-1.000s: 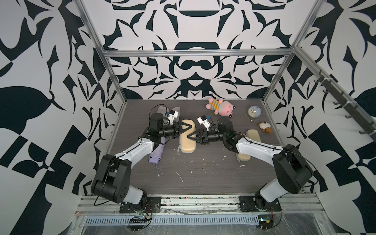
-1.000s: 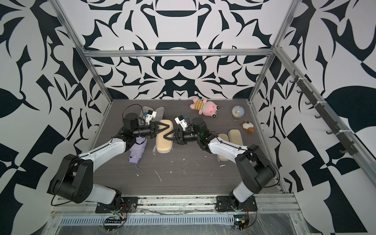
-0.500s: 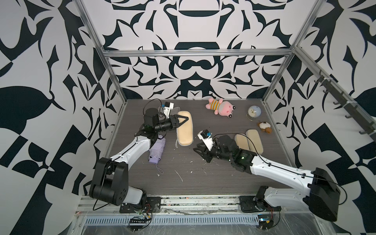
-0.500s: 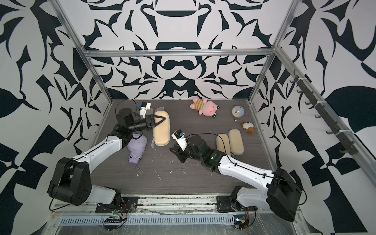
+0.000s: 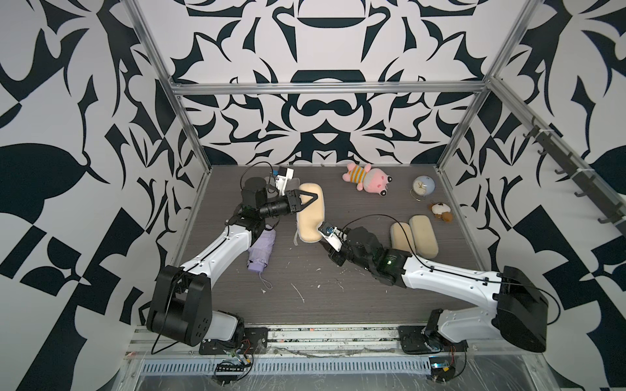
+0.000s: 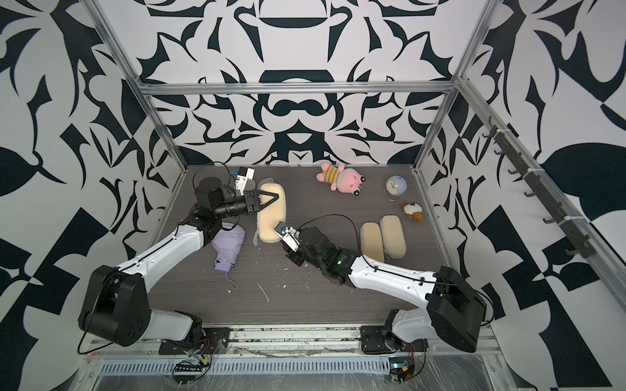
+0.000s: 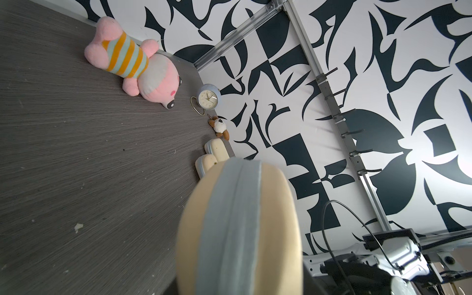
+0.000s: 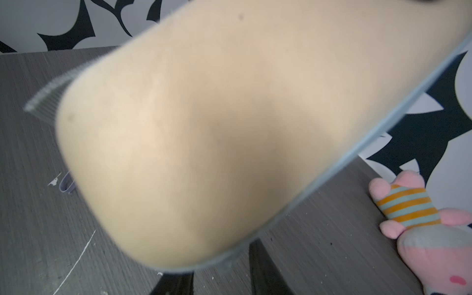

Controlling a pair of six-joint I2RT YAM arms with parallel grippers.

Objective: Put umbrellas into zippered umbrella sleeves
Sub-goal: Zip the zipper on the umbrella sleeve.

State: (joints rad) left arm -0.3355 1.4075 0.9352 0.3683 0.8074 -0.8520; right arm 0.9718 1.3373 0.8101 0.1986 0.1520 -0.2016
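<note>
Softly matte, oblong rounded beige sleeve (image 5: pixel 313 220) edged with grey zip tape (image 7: pixel 229 217).

walls (image 5: pixel 321 111) are white with big black swirly leaf shapes all over. bench (image 5: pixel 338 298) is dark grey woodgrain with little white flecks. the beige sleeve (image 5: pixel 310 220) at 11 o'clock has a grey-blue zip band (image 7: pixel 229 217) along its edge, and the two sleeves (image 5: pixel 401 237) at 3 o'clock are that same beige. umbrella (image 5: pixel 261 248) at 9 o'clock is lavender. plush toy (image 5: pixel 367 177) is pink with an orange-and-teal striped top. clock (image 5: pixel 423 185) is pale blue, cream face. the small plush (image 5: pixel 440 211) is brown and white. arms (image 5: pixel 223 248) are white with black joints.
</note>
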